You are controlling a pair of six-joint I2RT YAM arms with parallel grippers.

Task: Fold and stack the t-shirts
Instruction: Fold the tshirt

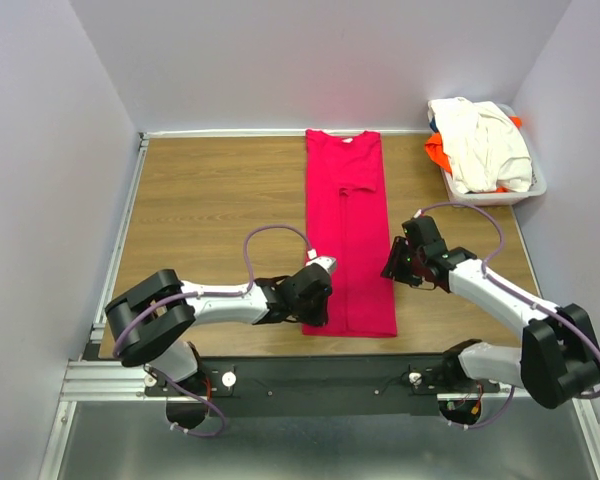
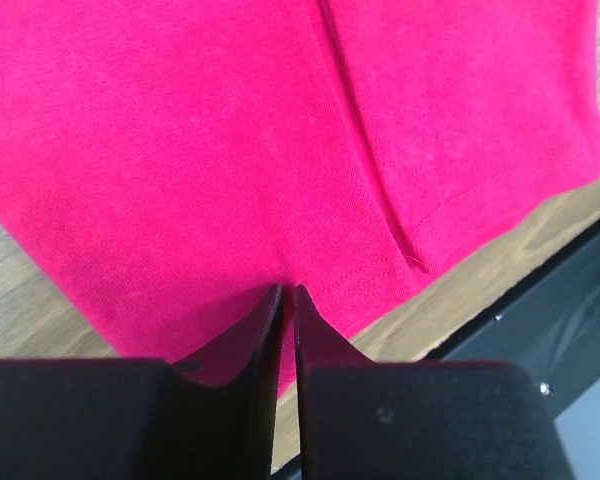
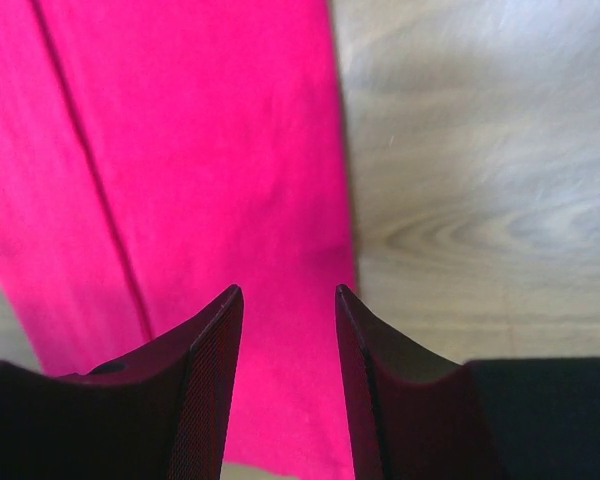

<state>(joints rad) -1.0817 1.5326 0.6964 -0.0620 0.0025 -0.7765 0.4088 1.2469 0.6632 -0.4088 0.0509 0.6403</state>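
A crimson-pink t-shirt [image 1: 348,230] lies flat at the table's middle, folded lengthwise into a long strip with its collar at the far end. My left gripper [image 1: 316,296] hovers low over the strip's near left edge. In the left wrist view its fingertips [image 2: 288,292] stand almost together just above the hem of the pink cloth [image 2: 230,150], and nothing shows pinched between them. My right gripper [image 1: 390,268] is at the strip's right edge. Its jaws [image 3: 288,290] are open over the pink cloth [image 3: 200,150], close to the bare wood. A cream-white t-shirt [image 1: 485,145] and an orange one [image 1: 438,152] lie bunched in the basket.
A white plastic basket [image 1: 535,190] stands at the far right corner of the wooden table [image 1: 210,200]. Pale walls close in the left, back and right sides. A black metal rail [image 1: 310,375] runs along the near edge by the arm bases.
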